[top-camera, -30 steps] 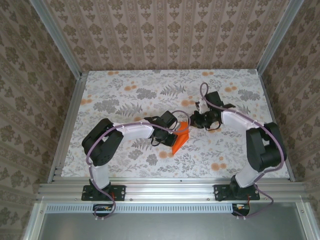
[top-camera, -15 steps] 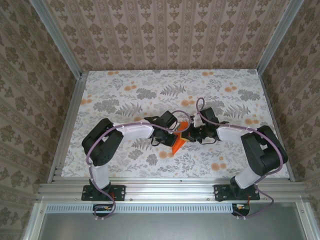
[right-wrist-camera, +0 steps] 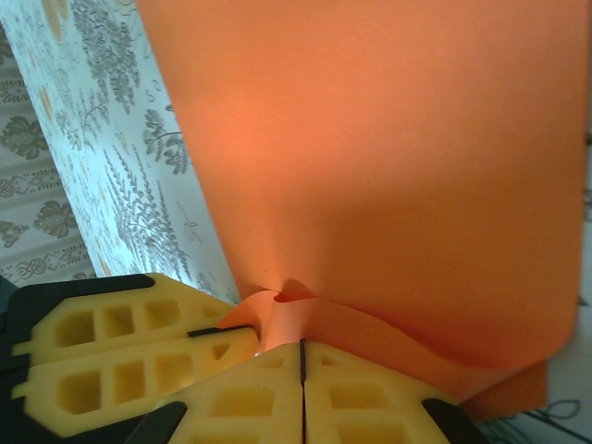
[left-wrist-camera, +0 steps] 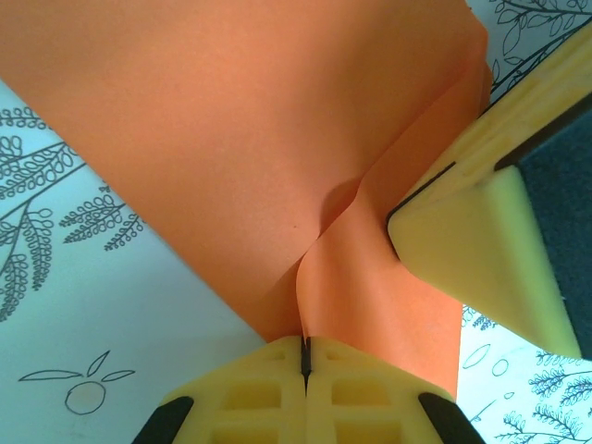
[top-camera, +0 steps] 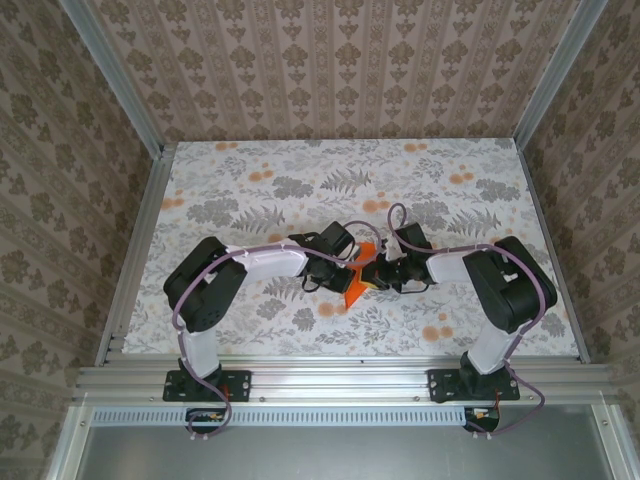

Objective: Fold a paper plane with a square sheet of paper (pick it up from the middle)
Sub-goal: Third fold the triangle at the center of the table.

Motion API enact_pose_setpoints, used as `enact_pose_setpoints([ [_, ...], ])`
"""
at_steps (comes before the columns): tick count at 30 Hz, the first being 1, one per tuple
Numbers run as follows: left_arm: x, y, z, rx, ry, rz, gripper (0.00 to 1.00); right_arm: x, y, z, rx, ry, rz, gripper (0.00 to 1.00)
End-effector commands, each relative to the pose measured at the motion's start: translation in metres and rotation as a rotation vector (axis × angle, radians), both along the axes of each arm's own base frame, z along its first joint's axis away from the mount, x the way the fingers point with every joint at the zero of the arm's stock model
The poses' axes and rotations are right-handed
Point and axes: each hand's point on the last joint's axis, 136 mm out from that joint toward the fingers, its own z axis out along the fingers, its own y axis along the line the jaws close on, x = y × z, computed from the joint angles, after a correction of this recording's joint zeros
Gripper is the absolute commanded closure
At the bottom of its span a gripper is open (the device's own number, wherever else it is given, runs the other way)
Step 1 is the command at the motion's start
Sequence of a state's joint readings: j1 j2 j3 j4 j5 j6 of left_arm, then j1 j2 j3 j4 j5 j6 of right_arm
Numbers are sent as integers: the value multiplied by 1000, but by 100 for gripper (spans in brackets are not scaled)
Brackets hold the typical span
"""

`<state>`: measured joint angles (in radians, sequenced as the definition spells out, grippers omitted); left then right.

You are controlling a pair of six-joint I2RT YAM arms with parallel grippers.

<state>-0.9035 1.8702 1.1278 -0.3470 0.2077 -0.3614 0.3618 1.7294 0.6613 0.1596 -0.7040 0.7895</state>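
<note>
**A:** Judging progress, how far along is the plane?

**B:** Early, I'd say. The thin, bright orange square sheet of paper shows soft bends but no dart shape. It is near the middle of the floral-printed worktop.

**A:** Grippers?

**B:** The yellow-padded left gripper and right gripper each pinch the sheet, jaws closed.

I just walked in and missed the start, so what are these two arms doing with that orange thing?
Both arms meet near the middle of the flower-printed table, working on the orange sheet of paper. The left gripper is shut on the sheet. The right gripper is shut on it too, right beside the other. The paper puckers at each pinch and is already creased, but it is not a finished plane yet.
</note>
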Motion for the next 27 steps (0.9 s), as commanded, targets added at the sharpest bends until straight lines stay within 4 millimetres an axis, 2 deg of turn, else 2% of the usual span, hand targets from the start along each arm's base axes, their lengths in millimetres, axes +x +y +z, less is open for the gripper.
enact_pose_setpoints([
  [1,-1,9,-6,55,-2,-15,100,-4,-5,-10,-32,11,-6,92],
  [12,5,10,0,52,-21,-1,100,-18,-28,-33,-193,49,-1,90],
  [16,5,12,-2,62,-26,5,100,-18,-30,-31,-207,49,3,90],
  [21,8,18,-2,79,-46,29,100,-11,-27,-15,-186,13,3,90],
  [27,9,5,4,27,-45,2,100,-10,-23,-16,-167,22,10,89],
])
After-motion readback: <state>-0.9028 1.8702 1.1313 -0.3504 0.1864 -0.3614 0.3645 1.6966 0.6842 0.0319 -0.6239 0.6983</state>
